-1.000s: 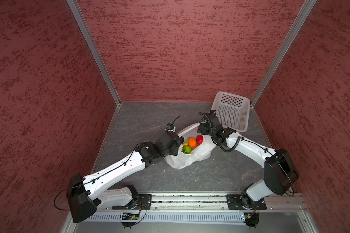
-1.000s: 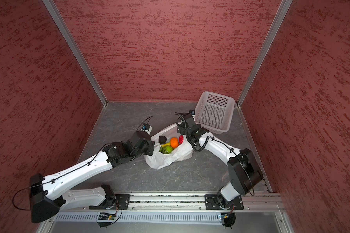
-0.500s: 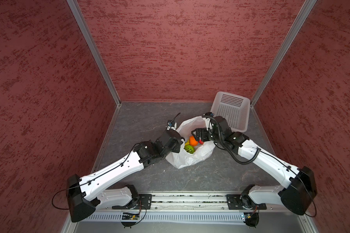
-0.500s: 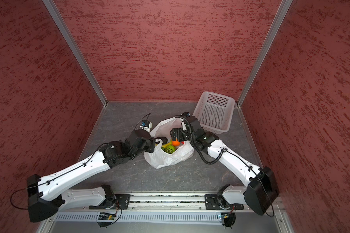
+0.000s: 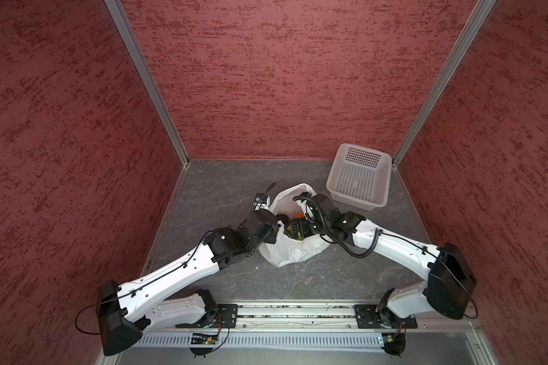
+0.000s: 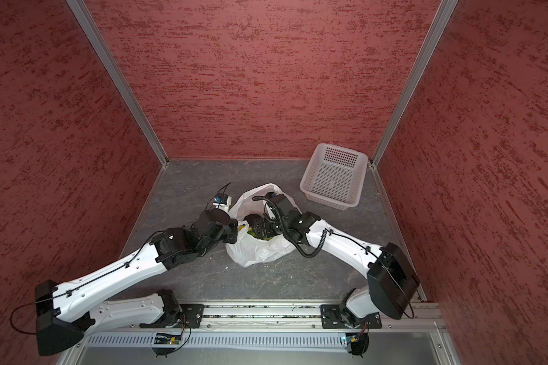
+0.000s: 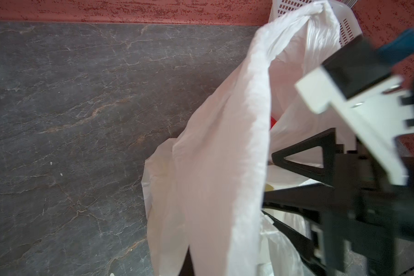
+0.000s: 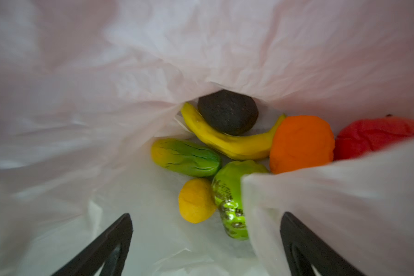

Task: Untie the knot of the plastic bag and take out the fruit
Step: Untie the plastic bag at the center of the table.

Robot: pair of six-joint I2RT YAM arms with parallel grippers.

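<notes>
The white plastic bag (image 5: 293, 251) lies mid-floor with its mouth held open; the knot is out of view. My left gripper (image 5: 274, 229) is shut on the bag's near-left edge, and the plastic (image 7: 220, 167) drapes over its fingers. My right gripper (image 8: 206, 239) is open, reaching inside the bag with nothing between its fingers (image 8: 105, 246). Ahead of it lies the fruit: a black piece (image 8: 227, 112), banana (image 8: 232, 143), orange (image 8: 301, 143), red apple (image 8: 378, 136), green-yellow mango (image 8: 187, 157), bumpy green one (image 8: 230, 198) and lemon (image 8: 195, 200).
A white perforated basket (image 5: 356, 202) stands at the back right corner, just behind the right arm. Red walls enclose the grey stone floor (image 5: 222, 189) on three sides. Both arm bases sit on the rail (image 5: 291, 313) at the front.
My right arm has swung from near the basket down into the bag's mouth, staying open. The left gripper has kept its hold, and the bag's mouth now stands higher and wider.
</notes>
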